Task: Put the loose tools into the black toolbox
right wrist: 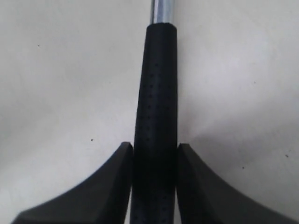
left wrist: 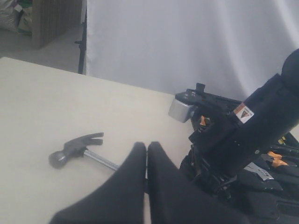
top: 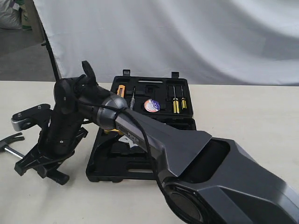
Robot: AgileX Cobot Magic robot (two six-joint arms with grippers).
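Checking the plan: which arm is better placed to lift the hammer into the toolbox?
Right. The right claw grips the hammer by its handle above the table; the left claw is shut and empty.

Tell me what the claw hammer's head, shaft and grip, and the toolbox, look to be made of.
Claw hammer: the head looks like dark steel with a dull sheen. The shaft is bright polished metal, showing a clear highlight. The grip seems to be matte black rubber or soft plastic, dimpled with rows of small dots. Black toolbox: probably moulded hard plastic, mostly matte, judging by its shaped recesses.
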